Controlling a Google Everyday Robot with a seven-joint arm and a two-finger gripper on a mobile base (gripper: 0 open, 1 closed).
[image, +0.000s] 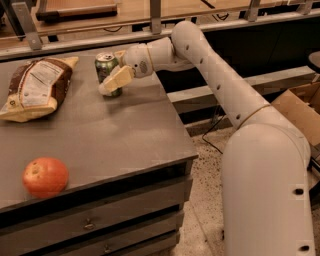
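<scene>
A green soda can (104, 65) stands upright near the back right of the grey table (125, 140). My gripper (112, 76) is right at the can, its cream-coloured end lying across the can's right and front side. The white arm (210, 70) reaches in from the right to meet it. Part of the can's lower body is hidden behind the gripper.
A brown and white snack bag (35, 89) lies at the back left of the table. A red-orange apple (45, 176) sits near the front left edge. Drawers run under the table front. A cardboard box (295, 107) is on the floor at right.
</scene>
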